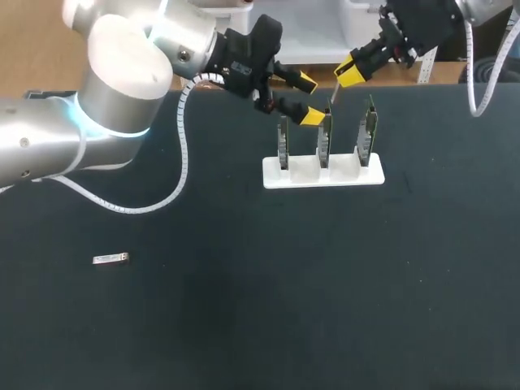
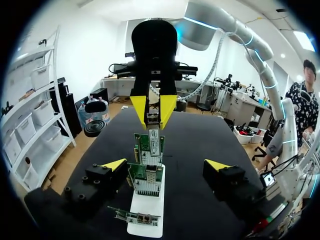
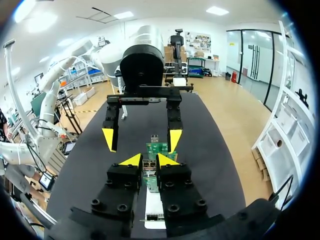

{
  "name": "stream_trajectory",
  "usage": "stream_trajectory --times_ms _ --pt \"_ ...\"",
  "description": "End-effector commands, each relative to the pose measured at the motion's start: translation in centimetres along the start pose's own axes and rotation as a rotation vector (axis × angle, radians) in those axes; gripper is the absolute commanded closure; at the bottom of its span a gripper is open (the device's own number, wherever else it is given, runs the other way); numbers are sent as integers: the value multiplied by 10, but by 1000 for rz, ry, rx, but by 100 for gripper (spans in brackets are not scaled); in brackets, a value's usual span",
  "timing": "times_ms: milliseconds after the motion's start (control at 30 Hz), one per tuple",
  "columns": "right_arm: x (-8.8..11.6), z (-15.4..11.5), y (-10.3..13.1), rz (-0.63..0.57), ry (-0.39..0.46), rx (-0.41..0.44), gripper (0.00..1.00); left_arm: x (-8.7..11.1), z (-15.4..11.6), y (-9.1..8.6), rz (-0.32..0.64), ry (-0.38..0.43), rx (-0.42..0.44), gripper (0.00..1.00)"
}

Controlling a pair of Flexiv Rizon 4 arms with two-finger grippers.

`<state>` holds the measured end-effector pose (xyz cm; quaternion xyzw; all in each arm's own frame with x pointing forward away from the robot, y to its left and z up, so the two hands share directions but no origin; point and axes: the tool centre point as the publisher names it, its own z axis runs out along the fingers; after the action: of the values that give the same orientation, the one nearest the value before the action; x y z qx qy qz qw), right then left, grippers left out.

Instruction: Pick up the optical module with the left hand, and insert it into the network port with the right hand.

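Dark table (image 1: 244, 317). Optical module (image 2: 152, 120) is pinched between the closed yellow tips of the right gripper (image 1: 351, 73), just above the top edge of the middle card; contact with the card can't be made out. Below it, a white holder (image 1: 272, 174) carries three upright green network cards (image 1: 324, 140) in a row. Left gripper (image 1: 302, 99) hangs beside the cards, fingers spread wide, nothing held, facing the right one. Small silvery piece (image 1: 110, 259) lies flat, well apart from the holder.
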<state>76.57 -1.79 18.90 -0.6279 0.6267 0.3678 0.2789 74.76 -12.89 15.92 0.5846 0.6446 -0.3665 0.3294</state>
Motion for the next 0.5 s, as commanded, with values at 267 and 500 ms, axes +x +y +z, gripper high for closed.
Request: stream_trajectory --times_ms 267,500 --pt "1 -1 1 -3 -5 7 100 -3 2 5 -9 18 0 0" --pt "1 -1 0 -6 0 1 100 -3 3 7 -14 23 0 0"
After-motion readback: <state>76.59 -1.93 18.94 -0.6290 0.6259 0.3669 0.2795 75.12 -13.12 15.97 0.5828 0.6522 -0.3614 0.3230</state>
